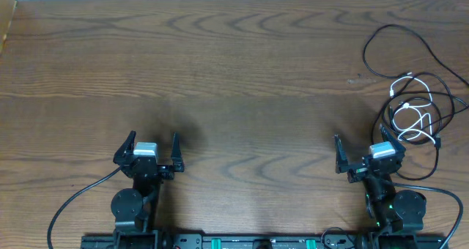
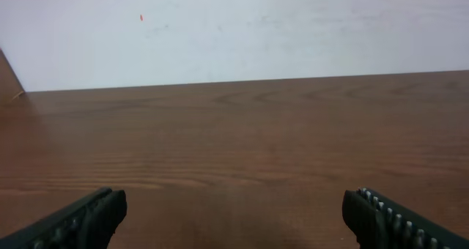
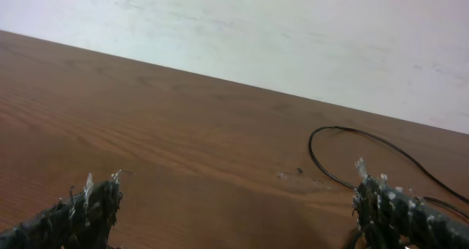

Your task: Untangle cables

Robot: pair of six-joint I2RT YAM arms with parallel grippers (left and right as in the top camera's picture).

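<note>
A tangle of thin cables lies at the table's far right in the overhead view. A long black cable (image 1: 388,29) loops wide at the back. A short white cable (image 1: 410,117) coils inside more black loops (image 1: 440,106) nearer the front. My right gripper (image 1: 364,148) is open and empty just in front and left of the tangle. In the right wrist view one black loop (image 3: 330,168) shows beyond the open fingers (image 3: 238,205). My left gripper (image 1: 152,145) is open and empty at the front left, far from the cables; its fingers (image 2: 234,216) frame bare wood.
The wooden table (image 1: 234,73) runs to a white wall at the back. The arm bases and their thick black cables (image 1: 69,205) sit along the front edge. A small scuff (image 3: 289,174) marks the wood near the black loop.
</note>
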